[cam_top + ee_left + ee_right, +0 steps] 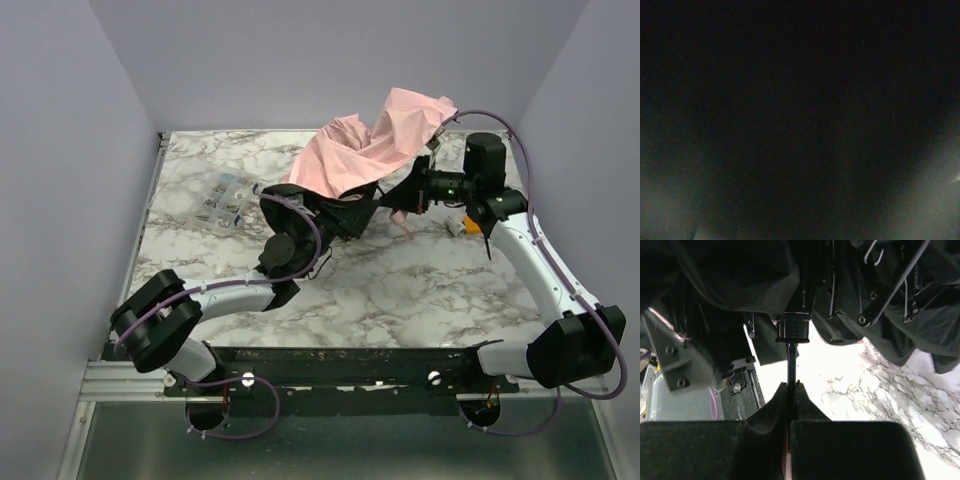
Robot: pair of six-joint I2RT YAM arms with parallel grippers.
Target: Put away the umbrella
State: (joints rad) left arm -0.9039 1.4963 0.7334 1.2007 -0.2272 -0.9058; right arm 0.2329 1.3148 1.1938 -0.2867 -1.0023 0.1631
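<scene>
The umbrella [380, 145] is held half open in the air above the table, its pale pink canopy crumpled over both grippers. My right gripper [790, 385] is shut on the thin dark shaft [790, 365], just below the black runner [793, 327]. From above, the right gripper [408, 198] sits under the canopy's right side, with the small pink handle [405, 228] hanging below it. My left gripper [348, 215] reaches in under the canopy from the left. Its jaws are lost in the dark fabric, and the left wrist view is almost black.
A clear plastic pack [225, 200] with small items lies on the marble table [400, 290] at the left. A small orange object [468, 225] sits by the right arm. Metal ribs [900, 285] and the canopy's dark underside [730, 270] hang over the right gripper.
</scene>
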